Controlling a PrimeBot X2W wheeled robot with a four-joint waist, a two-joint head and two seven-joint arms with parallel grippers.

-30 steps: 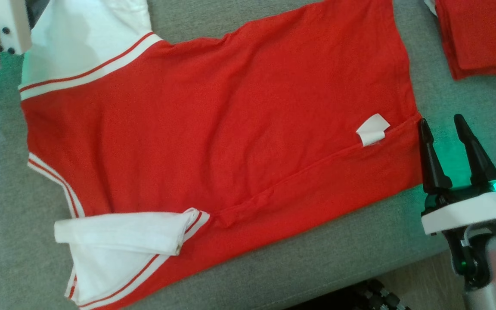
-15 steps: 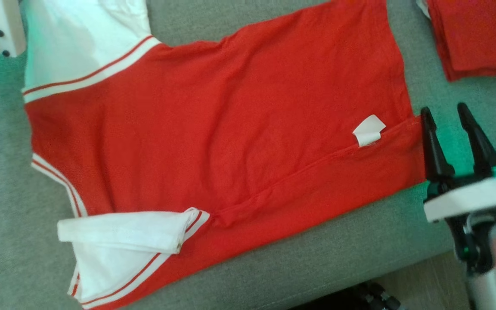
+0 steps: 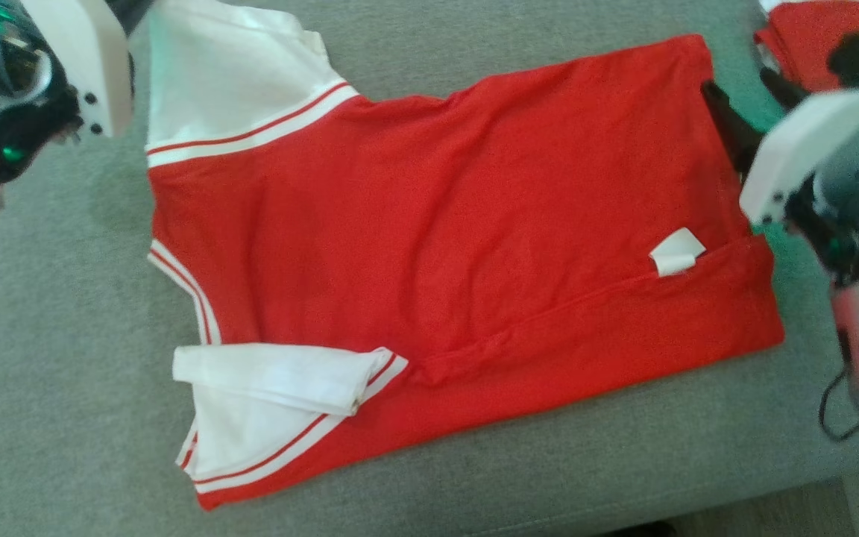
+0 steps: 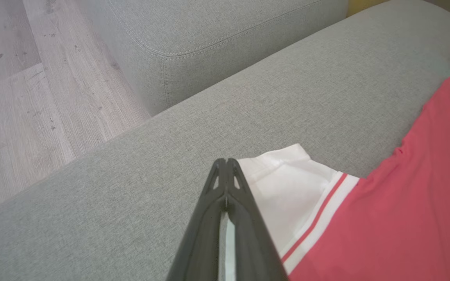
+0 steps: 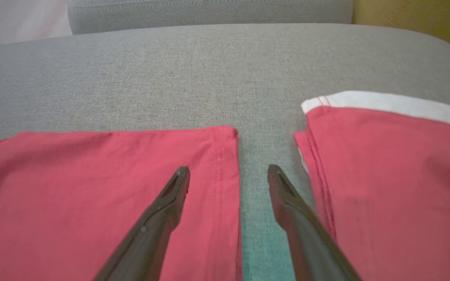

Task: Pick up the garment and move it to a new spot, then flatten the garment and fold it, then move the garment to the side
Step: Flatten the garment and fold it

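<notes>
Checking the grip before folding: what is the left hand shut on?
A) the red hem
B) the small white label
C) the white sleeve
C: in the left wrist view the left hand is shut, with white cloth of the sleeve between its fingers.

Red garment with white, red-striped sleeves, grey sofa, second pile apparently red too

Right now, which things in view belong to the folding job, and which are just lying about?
Part of the job: red garment with white striped sleeves; left gripper, shut on its white sleeve; right gripper, open at its hem.
Just lying about: folded red clothes pile beside it; grey fabric sofa beneath; wooden floor.
</notes>
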